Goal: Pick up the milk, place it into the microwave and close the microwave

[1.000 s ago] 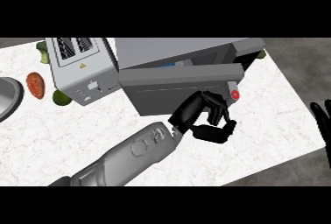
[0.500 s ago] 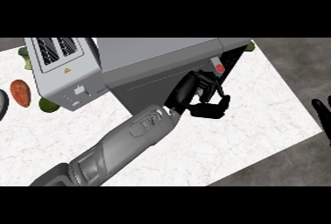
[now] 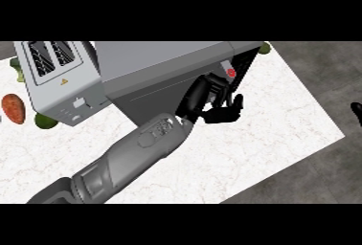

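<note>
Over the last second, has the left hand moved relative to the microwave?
Yes. The left hand has moved up the front of the microwave, toward its red button, and now lies against the door.

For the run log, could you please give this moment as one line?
left hand: open, on microwave door | door: nearly shut | milk: not visible | right hand: at right edge | toaster: left of microwave

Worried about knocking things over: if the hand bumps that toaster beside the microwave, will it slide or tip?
The toaster looks boxy and broad-based, so it probably slides rather than tips. Its metal-looking shell suggests it is rigid and fairly heavy. The left hand is at the microwave, not touching it.
</note>
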### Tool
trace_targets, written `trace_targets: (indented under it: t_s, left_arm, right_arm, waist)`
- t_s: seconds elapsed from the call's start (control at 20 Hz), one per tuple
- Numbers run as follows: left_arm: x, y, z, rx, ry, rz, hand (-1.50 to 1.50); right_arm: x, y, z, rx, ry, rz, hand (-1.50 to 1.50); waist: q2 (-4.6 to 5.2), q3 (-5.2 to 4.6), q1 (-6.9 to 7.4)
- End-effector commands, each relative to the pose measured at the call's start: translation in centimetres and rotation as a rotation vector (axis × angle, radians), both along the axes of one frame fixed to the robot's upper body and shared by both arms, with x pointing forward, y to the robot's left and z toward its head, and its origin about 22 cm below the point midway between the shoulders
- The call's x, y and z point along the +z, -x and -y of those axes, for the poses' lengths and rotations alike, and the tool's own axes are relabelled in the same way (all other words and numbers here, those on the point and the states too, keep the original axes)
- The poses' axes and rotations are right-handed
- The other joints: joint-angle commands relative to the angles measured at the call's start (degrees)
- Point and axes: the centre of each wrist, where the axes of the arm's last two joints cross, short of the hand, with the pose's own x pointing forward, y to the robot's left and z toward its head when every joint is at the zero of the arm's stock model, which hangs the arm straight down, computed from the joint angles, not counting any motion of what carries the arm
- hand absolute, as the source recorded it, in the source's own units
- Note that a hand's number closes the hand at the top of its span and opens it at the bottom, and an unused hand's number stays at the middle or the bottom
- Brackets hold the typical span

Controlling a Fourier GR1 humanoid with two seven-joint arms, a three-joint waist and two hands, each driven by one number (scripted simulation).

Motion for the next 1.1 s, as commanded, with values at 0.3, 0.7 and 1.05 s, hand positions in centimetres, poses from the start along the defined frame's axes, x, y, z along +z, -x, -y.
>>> trace_targets:
  t_s: [0.3, 0.7, 1.05]
  left_arm:
    - [2.5, -0.1, 2.7, -0.014, 0.032, 0.051, 1.50]
    - [2.3, 0.1, 2.9, 0.008, 0.033, 0.059, 1.50]
    - [2.1, 0.2, 2.8, 0.037, 0.037, 0.076, 1.50]
  right_arm:
    - [1.6, -0.4, 1.2, -0.010, 0.037, 0.004, -1.50]
    - [3.2, -1.0, 2.1, -0.021, 0.073, 0.028, -1.50]
    - [3.5, -1.2, 2.2, 0.017, 0.061, 0.016, -1.50]
  waist:
    - [0.52, 0.18, -2.49]
    - [0.98, 0.26, -2.79]
    - [1.35, 0.37, -3.67]
